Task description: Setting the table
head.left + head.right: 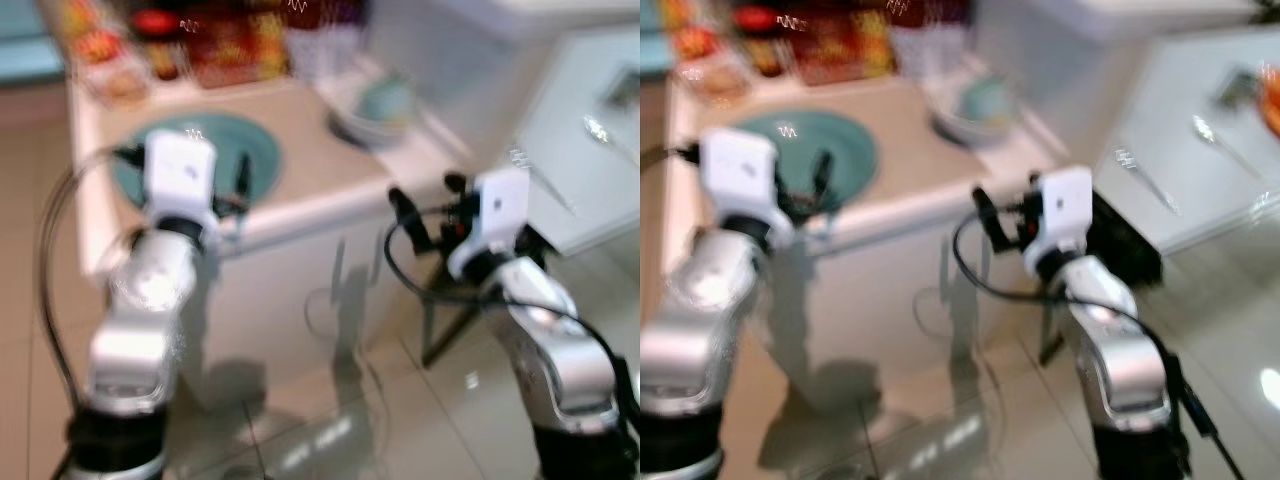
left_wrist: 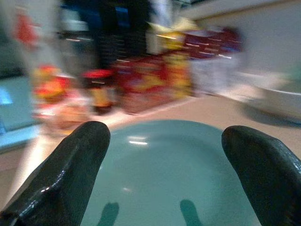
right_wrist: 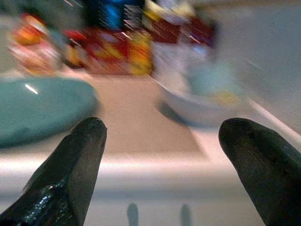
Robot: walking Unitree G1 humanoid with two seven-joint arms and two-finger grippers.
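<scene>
Teal in colour, a round plate (image 1: 215,150) lies flat on a pale counter (image 1: 320,165), near its front edge. Behind the plate, at the back of the counter, stands a row of red and yellow food packages (image 2: 155,77) and a jar with a red lid (image 2: 99,92). A white bowl (image 1: 375,110) sits on the counter toward the robot's right, well apart from the plate. Further right, a separate white table (image 1: 1200,180) carries a spoon (image 1: 1220,140) and a fork (image 1: 1145,175).

The left pincer (image 1: 190,180) reaches over the near rim of the plate, its two black fingers (image 2: 70,169) spread apart with nothing between them. The right pincer (image 1: 1002,222) hovers just in front of the counter edge, above the level of the top, its fingers (image 3: 70,165) also apart and empty, pointing toward the bowl.

All views are blurred, which suggests the robot or its head is moving. The likely next step is gripping the plate by its rim. A flat plate offers little to pinch, so fingers closing too high could slide off, or push the plate back into the packages. The right pincer, being above the top, should clear the counter edge if it advances without rising.
</scene>
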